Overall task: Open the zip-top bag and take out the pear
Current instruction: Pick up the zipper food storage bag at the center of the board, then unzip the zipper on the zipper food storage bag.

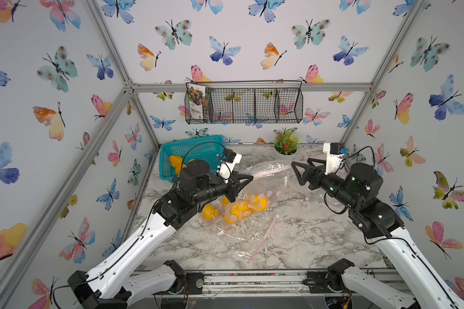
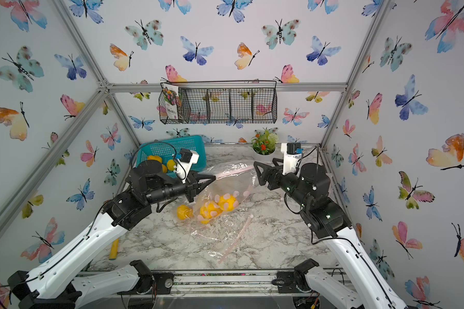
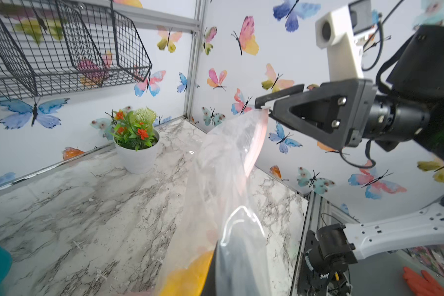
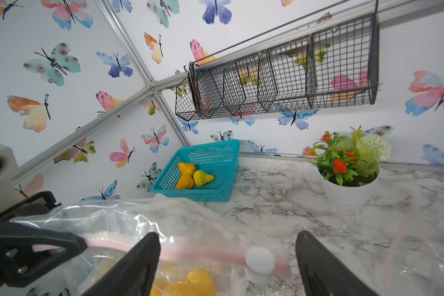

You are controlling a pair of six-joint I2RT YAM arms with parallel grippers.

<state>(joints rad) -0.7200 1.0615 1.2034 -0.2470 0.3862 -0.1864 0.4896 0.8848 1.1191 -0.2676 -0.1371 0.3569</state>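
Status: left gripper (image 1: 248, 178) is clamped tight on the pink zip strip (image 1: 269, 171) of the clear plastic zip-top bag (image 1: 268, 187), at the strip's left end, holding that edge up off the grey-veined marble tabletop (image 1: 306, 235). Right gripper (image 1: 296, 173) has its jaws wide and holds nothing. It sits just right of the strip's other end. In the right wrist view the white slider tab (image 4: 259, 260) sits between its fingers, clear of both.

Yellow pears (image 1: 239, 210) are bunched inside the bag at its low near-left end, resting on the table. One more yellow pear (image 1: 210, 212) lies just left of them; can't tell if plastic covers it.

Teal plastic mesh basket (image 1: 193, 149) at far left holds three pears (image 4: 190, 176). White potted plant (image 1: 285, 145) is at far centre. A second clear bag (image 1: 252, 235) lies flat nearer.
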